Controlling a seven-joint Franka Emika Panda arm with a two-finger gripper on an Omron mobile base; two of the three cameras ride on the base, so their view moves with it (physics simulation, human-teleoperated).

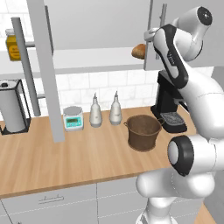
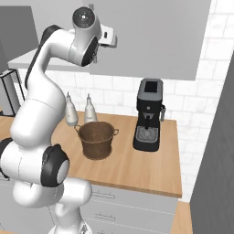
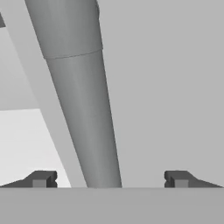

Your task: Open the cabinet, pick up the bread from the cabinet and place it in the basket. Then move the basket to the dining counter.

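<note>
The hand (image 3: 109, 179) has its two dark fingertips (image 3: 41, 178) spread wide apart at the bottom of the hand view, with the silver bar handle (image 3: 83, 109) of the cabinet's right door running up between them and nothing pinched. In the left base view the arm reaches to the upper right of the frame, where the hand meets the edge of that right door (image 1: 183, 35). The cabinet's left door (image 1: 46, 65) stands swung out at the upper left. On the white shelf (image 1: 87, 57) inside, just left of the right door's edge, sits the bread (image 1: 138, 51), a small golden-brown roll. Below it, on the wooden table (image 1: 65, 157), the dark brown basket (image 1: 143, 132) stands upright at centre right, beside a black coffee machine (image 1: 169, 105). Two white bottles (image 1: 105, 110) and a small kitchen scale (image 1: 73, 118) stand left of the basket near the tiled wall, and a paper towel holder (image 1: 12, 107) stands at the far left
</note>
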